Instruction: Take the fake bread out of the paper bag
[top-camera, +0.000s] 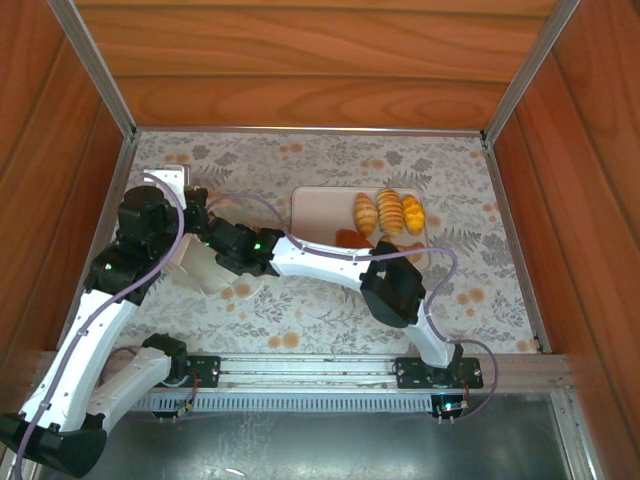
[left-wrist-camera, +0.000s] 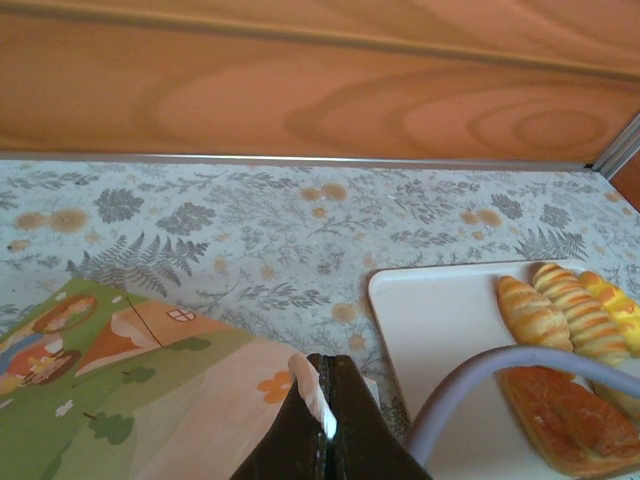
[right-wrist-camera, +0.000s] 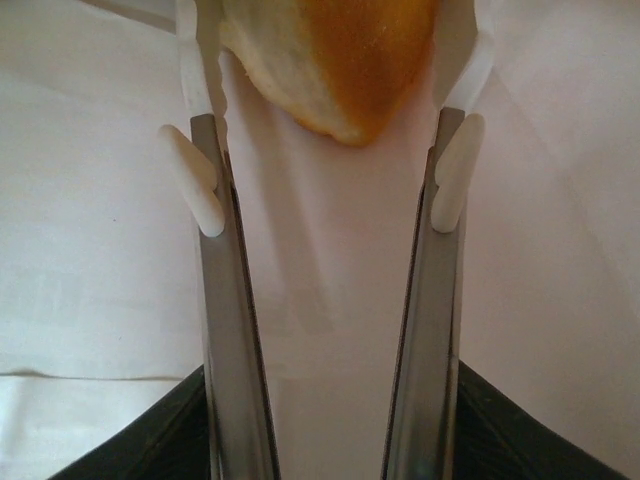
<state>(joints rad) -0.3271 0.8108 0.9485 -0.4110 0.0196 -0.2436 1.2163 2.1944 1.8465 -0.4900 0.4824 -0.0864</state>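
The paper bag (top-camera: 205, 268) lies on its side at the left of the table; the left wrist view shows its printed face (left-wrist-camera: 150, 400). My left gripper (left-wrist-camera: 328, 375) is shut on the bag's paper rim. My right gripper (right-wrist-camera: 328, 60) reaches inside the bag, white paper all round it. A golden piece of fake bread (right-wrist-camera: 340, 70) sits between its fingertips (right-wrist-camera: 205, 110). More fake bread lies on the tray: three ridged rolls (top-camera: 389, 210) and a flat reddish-brown piece (top-camera: 350, 237).
The pale rectangular tray (top-camera: 320, 210) sits centre-right on the floral tablecloth; its bare left half (left-wrist-camera: 440, 320) is near the bag. Wooden walls enclose the table on three sides. A grey cable (left-wrist-camera: 480, 375) arcs over the tray's near edge.
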